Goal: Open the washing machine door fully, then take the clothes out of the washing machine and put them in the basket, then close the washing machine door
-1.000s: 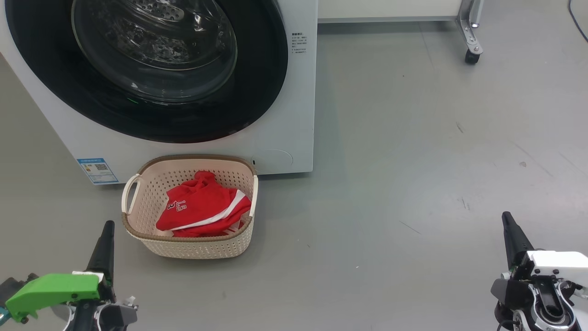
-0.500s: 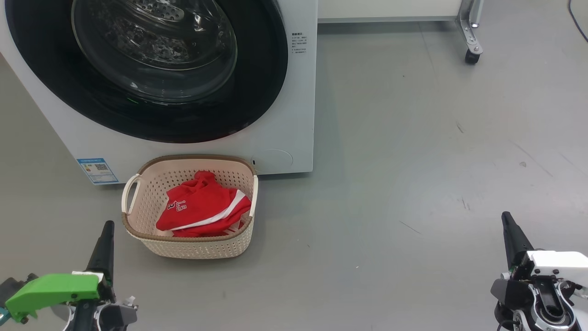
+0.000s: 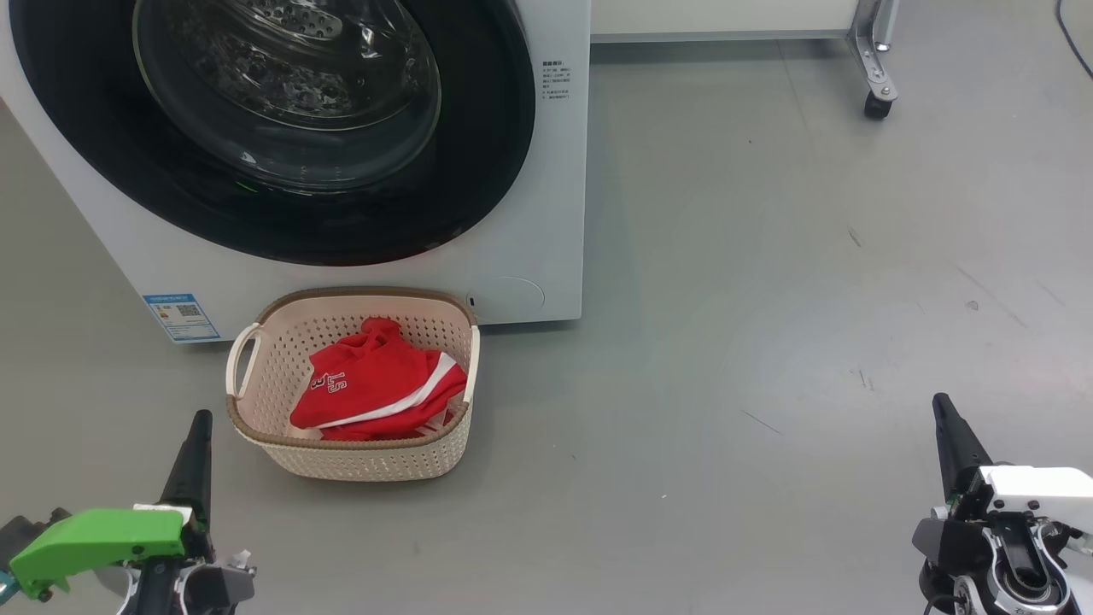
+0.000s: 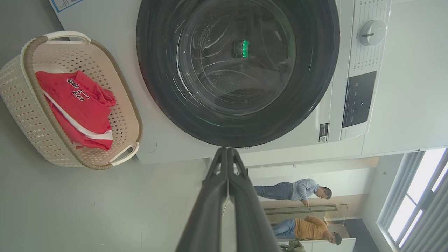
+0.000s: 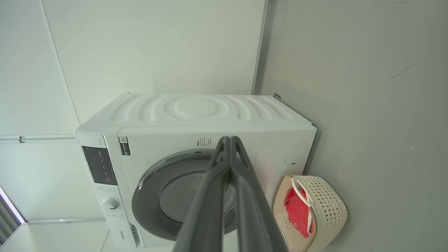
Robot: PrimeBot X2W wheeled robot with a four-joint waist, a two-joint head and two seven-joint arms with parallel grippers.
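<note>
The white washing machine (image 3: 546,213) fills the upper left of the head view, and its black-rimmed door (image 3: 478,171) lies flat against the front, closed. On the floor in front of it stands the cream basket (image 3: 265,376), holding the red clothes (image 3: 376,389) with white stripes and numbers. My left gripper (image 3: 200,423) is low at the left, just left of the basket, shut and empty. My right gripper (image 3: 942,406) is low at the right, far from the basket, shut and empty. The left wrist view has the door (image 4: 322,70), the basket (image 4: 21,105) and the clothes (image 4: 80,108).
A wheeled metal leg (image 3: 875,77) of white furniture stands at the back right. Grey floor (image 3: 726,342) spreads to the right of the machine. In the left wrist view two people (image 4: 294,190) are in the background beyond the machine's side.
</note>
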